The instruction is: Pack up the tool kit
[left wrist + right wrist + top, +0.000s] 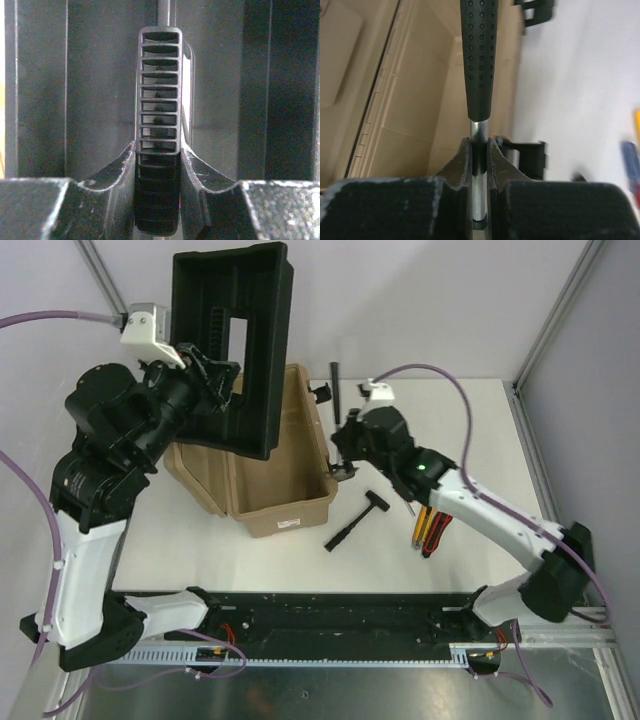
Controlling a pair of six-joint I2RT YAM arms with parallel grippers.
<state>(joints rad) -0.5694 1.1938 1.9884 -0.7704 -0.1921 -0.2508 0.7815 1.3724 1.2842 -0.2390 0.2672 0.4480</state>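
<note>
- The large tan plastic toolbox (275, 505) sits open at centre-left of the white bench (480, 430).
- Left jaws clamp narrowly on the ribbed handle (159, 100) of the black plastic inner tray (255, 300), which is held on end above the toolbox, long axis up-down in frame.
- Right jaws pinch the chrome shaft of a black-gripped hammer (479, 60) by the toolbox's right rim, grip pointing to the top of the frame.

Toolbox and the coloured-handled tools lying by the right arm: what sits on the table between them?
In the top view, one small black hammer lies on the table between the tan toolbox and the coloured-handled tools, touching neither.
</note>
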